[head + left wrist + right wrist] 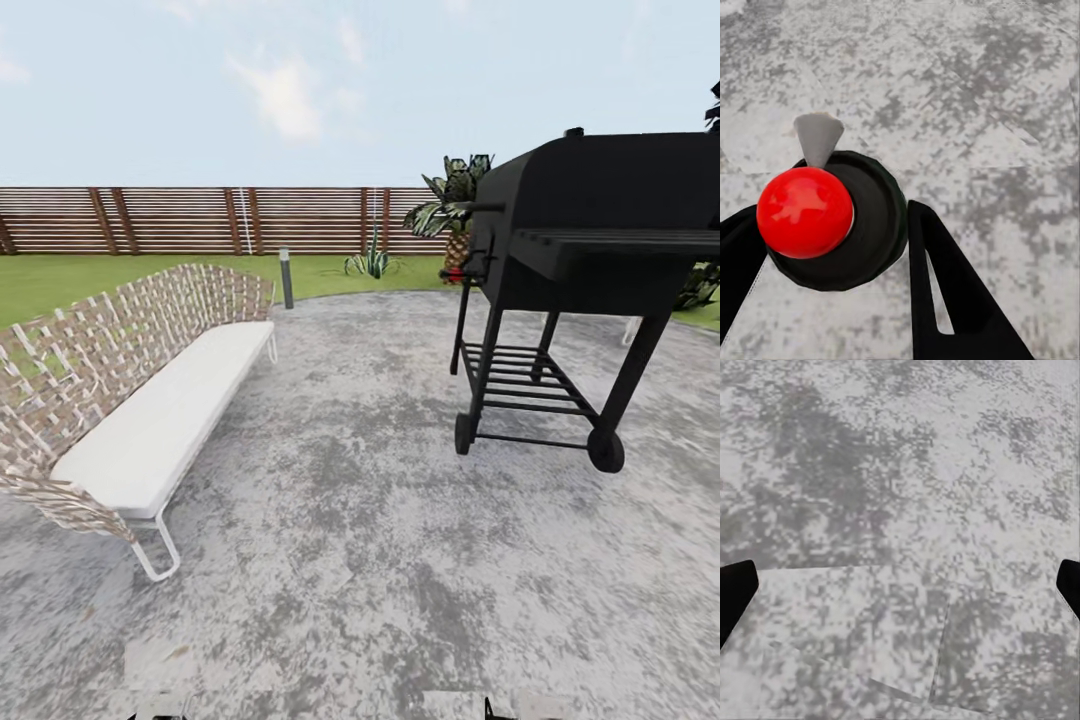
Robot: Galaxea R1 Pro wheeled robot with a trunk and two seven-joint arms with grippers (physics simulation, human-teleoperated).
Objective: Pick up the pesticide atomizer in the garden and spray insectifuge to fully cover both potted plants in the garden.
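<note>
In the left wrist view the pesticide atomizer (847, 225), a round black body with a red ball top and a grey nozzle, sits between my two black fingers (945, 292). My left gripper (829, 217) is shut on it above the mottled grey paving. My right gripper (904, 585) is open, its dark fingertips (735, 592) wide apart over bare paving with nothing between them. The potted plants are out of view. The garden shows in the head view as a paved patio (380, 520), lawn (60, 275) and brown slat fence (200, 220).
A wicker bench with a white cushion (160, 410) stands at the left. A black wheeled grill (580, 270) stands at the right. Beyond the patio edge are a short bollard lamp (286, 277), a spiky agave (372, 262) and a palm (452, 205).
</note>
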